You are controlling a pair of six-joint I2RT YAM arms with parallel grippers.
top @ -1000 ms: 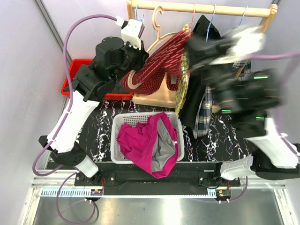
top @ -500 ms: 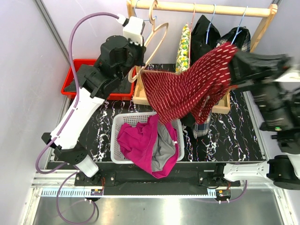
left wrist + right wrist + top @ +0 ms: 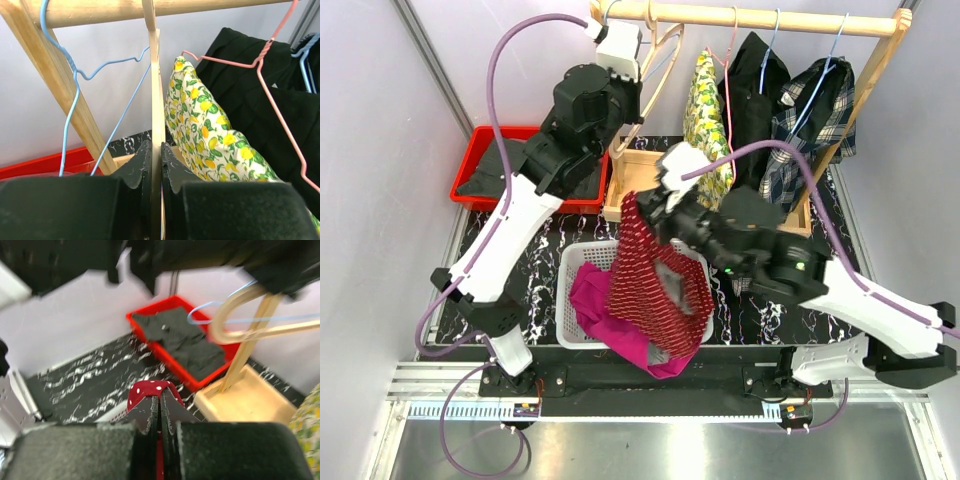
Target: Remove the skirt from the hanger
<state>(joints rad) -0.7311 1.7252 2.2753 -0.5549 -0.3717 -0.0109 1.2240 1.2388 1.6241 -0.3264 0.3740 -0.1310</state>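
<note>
Soft red white-dotted cloth skirt (image 3: 635,285), smooth pale wooden hanger (image 3: 156,75) below the matt bare-wood rail (image 3: 750,17), thin blue coated wire hanger (image 3: 74,102) on the rail, lemon-print woven cloth (image 3: 210,135), white plastic lattice basket (image 3: 582,250), glossy red plastic tray (image 3: 463,175), glossy black marbled table (image 3: 545,290)

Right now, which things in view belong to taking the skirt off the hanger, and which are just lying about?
In the job: red white-dotted skirt, pinched by the right gripper; pale wooden hanger, clamped by the left gripper.

Just about: white mesh basket with magenta garment; red plastic tray; lemon-print garment, black garment, plaid shirt; blue wire hanger.
</note>
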